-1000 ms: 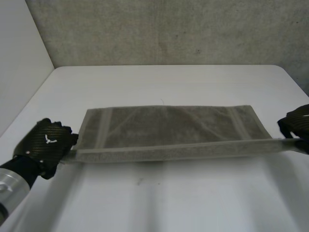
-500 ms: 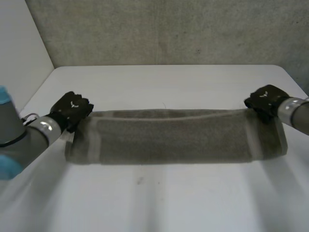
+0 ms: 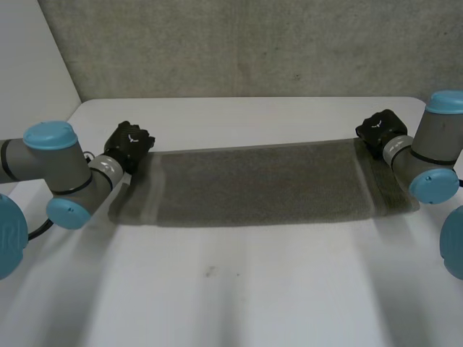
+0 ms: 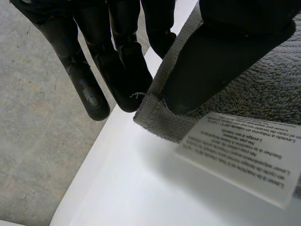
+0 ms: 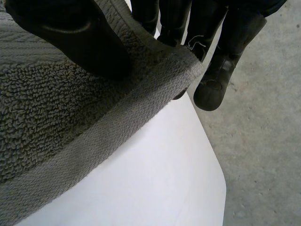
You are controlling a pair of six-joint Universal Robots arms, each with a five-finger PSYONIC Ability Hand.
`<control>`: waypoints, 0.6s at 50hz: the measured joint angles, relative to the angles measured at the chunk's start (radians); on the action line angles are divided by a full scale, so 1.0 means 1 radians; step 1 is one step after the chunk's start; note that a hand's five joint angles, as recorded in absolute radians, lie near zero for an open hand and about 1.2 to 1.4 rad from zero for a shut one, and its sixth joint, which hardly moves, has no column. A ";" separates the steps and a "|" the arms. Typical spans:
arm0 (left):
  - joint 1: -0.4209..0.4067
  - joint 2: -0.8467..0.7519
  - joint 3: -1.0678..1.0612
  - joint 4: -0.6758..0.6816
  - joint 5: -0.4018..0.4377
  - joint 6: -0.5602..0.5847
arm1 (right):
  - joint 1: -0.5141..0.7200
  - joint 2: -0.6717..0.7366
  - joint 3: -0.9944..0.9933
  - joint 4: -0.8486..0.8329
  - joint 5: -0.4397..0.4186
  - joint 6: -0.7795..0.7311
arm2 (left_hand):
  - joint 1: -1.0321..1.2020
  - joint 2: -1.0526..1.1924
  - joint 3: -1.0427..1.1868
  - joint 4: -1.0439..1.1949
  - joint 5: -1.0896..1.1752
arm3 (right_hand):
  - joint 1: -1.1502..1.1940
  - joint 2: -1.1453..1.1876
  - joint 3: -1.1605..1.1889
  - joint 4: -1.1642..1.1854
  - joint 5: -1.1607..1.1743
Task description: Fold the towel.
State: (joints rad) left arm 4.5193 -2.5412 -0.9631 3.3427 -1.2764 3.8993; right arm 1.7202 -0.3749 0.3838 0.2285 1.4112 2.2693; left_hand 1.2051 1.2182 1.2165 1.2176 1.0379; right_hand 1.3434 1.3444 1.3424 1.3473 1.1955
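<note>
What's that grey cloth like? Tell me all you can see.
The towel is grey looped terry with flat woven bands near its short ends and a white care label at one corner. It lies folded over on the white table. The left hand and right hand each pinch a far corner between thumb and fingers.
</note>
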 measured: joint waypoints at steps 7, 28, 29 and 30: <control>-0.011 -0.020 0.021 0.000 -0.008 0.000 | -0.001 0.010 -0.002 0.000 0.011 0.000 | -0.132 -0.145 -0.144 -0.144 -0.115 | -0.111 -0.115 -0.097 -0.098 -0.109; -0.025 0.206 -0.130 -0.023 -0.123 -0.177 | 0.001 -0.262 0.077 0.027 -0.001 0.265 | -1.030 -1.050 -1.050 -1.049 -1.009 | -1.103 -1.096 -1.099 -1.086 -1.134; -0.024 0.240 -0.164 -0.022 -0.126 -0.207 | -0.004 -0.296 0.111 0.038 -0.003 0.287 | -1.034 -1.051 -1.050 -1.049 -1.009 | -1.103 -1.096 -1.099 -1.086 -1.134; -0.023 0.277 -0.203 -0.020 -0.128 -0.239 | -0.009 -0.327 0.150 0.050 -0.005 0.303 | -1.034 -1.051 -1.050 -1.050 -1.010 | -1.103 -1.096 -1.099 -1.086 -1.134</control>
State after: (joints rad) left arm 4.4967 -2.2645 -1.1666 3.3230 -1.4039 3.6603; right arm 1.7108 -0.7023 0.5334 0.2786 1.4059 2.5720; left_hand 0.1710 0.1669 0.1668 0.1675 0.0284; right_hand 0.2401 0.2484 0.2438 0.2612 0.0612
